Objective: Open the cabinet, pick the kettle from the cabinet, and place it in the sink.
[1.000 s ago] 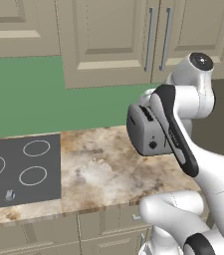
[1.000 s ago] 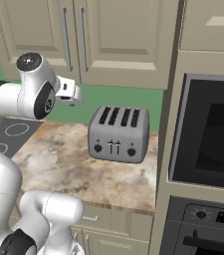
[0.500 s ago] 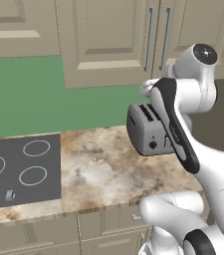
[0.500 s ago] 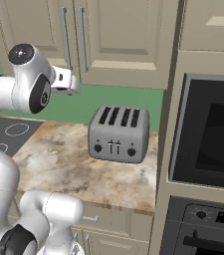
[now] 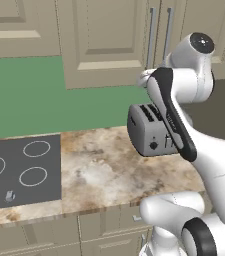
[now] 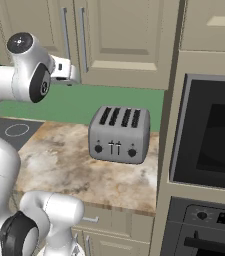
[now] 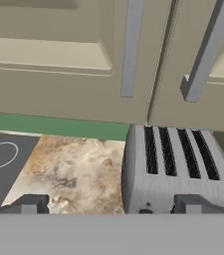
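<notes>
Directly below shut cabinet (image 7: 83, 60): toaster (image 7: 178, 164) on counter (image 5: 104, 170); jaws wide, ungripped.

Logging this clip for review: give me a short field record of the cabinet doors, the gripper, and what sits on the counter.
cabinet: both doors shut, two vertical silver bar handles side by side
gripper: open, empty, raised near the lower ends of the handles, touching neither
toaster: grey, four slots, upright on the counter below the cabinet
cooktop: black, set in the counter to the left of the toaster
counter: mottled stone top
task stage: cabinet not yet opened
</notes>
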Motion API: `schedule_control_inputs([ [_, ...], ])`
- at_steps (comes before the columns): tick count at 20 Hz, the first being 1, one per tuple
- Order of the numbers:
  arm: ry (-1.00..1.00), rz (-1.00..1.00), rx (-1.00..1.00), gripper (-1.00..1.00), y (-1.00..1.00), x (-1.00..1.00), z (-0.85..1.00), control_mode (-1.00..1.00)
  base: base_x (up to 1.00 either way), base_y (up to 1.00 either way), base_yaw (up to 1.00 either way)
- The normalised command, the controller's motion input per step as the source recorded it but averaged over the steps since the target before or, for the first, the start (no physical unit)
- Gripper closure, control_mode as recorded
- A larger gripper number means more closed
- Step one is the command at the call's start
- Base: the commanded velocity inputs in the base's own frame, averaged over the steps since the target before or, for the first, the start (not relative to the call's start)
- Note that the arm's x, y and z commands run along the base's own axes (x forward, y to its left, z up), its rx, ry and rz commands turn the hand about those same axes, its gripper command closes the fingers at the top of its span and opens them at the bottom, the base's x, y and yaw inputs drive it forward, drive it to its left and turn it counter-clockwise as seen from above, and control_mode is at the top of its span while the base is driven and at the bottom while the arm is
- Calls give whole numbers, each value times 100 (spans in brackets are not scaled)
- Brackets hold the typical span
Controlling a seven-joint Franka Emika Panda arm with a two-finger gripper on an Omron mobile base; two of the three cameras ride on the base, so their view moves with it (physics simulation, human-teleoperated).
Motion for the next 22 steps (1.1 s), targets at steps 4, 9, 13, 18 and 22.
schedule_control_inputs([
  [4, -14, 0, 0, -100, 3, 27, 18, -100, 0, 0, 0],
  [9, -23, 0, 0, -100, 0, 26, 14, -100, 0, 0, 0],
  [13, -16, -1, 0, -100, 1, 27, 15, -100, 0, 0, 0],
  [18, -2, -8, 1, -100, 7, 29, 25, -100, 0, 0, 0],
  [22, 8, -8, 5, -100, 2, 28, 31, -100, 0, 0, 0],
])
